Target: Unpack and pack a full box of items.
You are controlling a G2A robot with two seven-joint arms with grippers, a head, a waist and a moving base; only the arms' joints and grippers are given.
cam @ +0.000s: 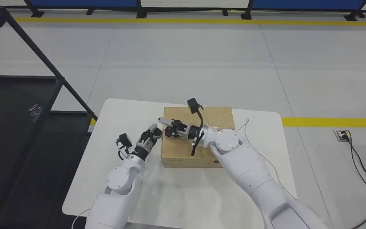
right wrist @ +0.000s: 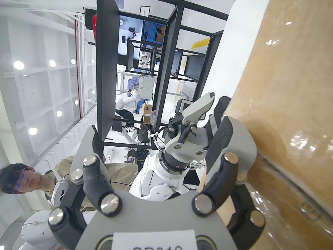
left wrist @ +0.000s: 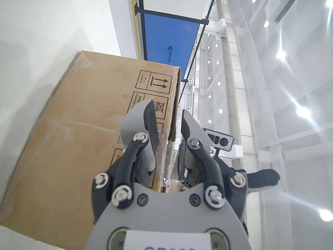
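A shut brown cardboard box (cam: pixel 217 117) sealed with clear tape stands in the middle of the white table (cam: pixel 97 172). My left gripper (cam: pixel 152 134) is at the box's left side, open, its fingers straddling the box's upper edge (left wrist: pixel 177 100) where crinkled tape (left wrist: pixel 166 152) shows between them. My right gripper (cam: pixel 167 127) lies over the box's top near the same edge, open wide, with one finger (right wrist: pixel 223 136) against the taped cardboard (right wrist: pixel 291 79). From the right wrist view the left gripper (right wrist: pixel 200 107) sits just beyond that edge. The box's contents are hidden.
A black metal rack (cam: pixel 40 109) stands off the table's left side. White table surface lies bare in front of the box (cam: pixel 189 189) and to its right (cam: pixel 257 131). A thin cable (cam: pixel 246 123) trails by the box's right side.
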